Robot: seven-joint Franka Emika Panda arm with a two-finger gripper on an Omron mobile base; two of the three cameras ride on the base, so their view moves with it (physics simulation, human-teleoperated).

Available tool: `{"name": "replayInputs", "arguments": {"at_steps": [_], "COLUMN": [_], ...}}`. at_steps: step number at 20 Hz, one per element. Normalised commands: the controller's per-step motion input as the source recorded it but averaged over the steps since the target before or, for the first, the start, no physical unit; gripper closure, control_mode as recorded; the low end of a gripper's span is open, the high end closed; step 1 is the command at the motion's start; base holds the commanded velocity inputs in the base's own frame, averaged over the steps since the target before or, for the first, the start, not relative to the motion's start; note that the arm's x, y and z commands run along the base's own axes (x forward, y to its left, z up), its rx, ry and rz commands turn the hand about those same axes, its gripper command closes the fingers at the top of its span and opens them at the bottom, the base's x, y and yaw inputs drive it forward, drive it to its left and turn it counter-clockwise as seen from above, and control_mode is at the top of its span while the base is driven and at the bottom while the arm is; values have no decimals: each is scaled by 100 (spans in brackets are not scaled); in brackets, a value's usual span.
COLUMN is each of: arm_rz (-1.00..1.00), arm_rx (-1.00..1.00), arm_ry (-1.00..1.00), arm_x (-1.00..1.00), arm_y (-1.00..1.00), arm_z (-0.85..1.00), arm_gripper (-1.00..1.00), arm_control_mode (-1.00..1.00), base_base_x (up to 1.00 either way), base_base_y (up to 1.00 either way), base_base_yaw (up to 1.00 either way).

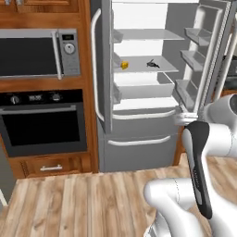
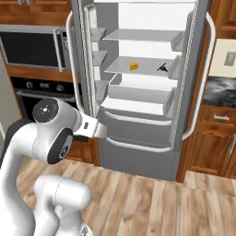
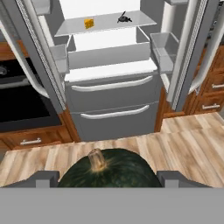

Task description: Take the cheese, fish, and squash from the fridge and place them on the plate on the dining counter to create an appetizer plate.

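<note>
The dark green squash (image 3: 107, 169), with its tan stem up, sits between my gripper's (image 3: 107, 178) two grey fingertips (image 3: 43, 178), which are shut on it in front of the fridge (image 3: 113, 118), above the wooden floor. Both fridge doors stand open. On a middle shelf lie the yellow cheese (image 1: 124, 65) (image 2: 133, 66) (image 3: 89, 23) to the left and the dark fish (image 1: 152, 64) (image 2: 162, 67) (image 3: 124, 18) to the right. My hand (image 2: 91, 128) hangs low before the fridge's lower drawers. The plate and the dining counter are out of view.
Left of the fridge are a steel microwave (image 1: 39, 53) and a black oven (image 1: 44, 122) set in wooden cabinets. The open doors (image 1: 102, 65) (image 1: 208, 55) jut out on both sides. Wooden drawers (image 2: 216, 138) stand to the right. Wooden floor (image 1: 83, 203) lies in front.
</note>
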Motion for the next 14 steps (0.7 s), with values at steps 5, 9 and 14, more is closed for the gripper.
{"name": "replayInputs", "arguments": {"at_steps": [5, 9, 14], "arm_rz": [0, 0, 0], "arm_rx": [0, 0, 0], "arm_ry": [0, 0, 0], "arm_x": [0, 0, 0], "arm_y": [0, 0, 0], "arm_z": [0, 0, 0], "arm_gripper": [100, 100, 100], "arm_control_mode": [100, 100, 100], "base_base_x": [-9, -17, -24], "base_base_y": [2, 0, 0], "base_base_yaw": [35, 56, 69]}}
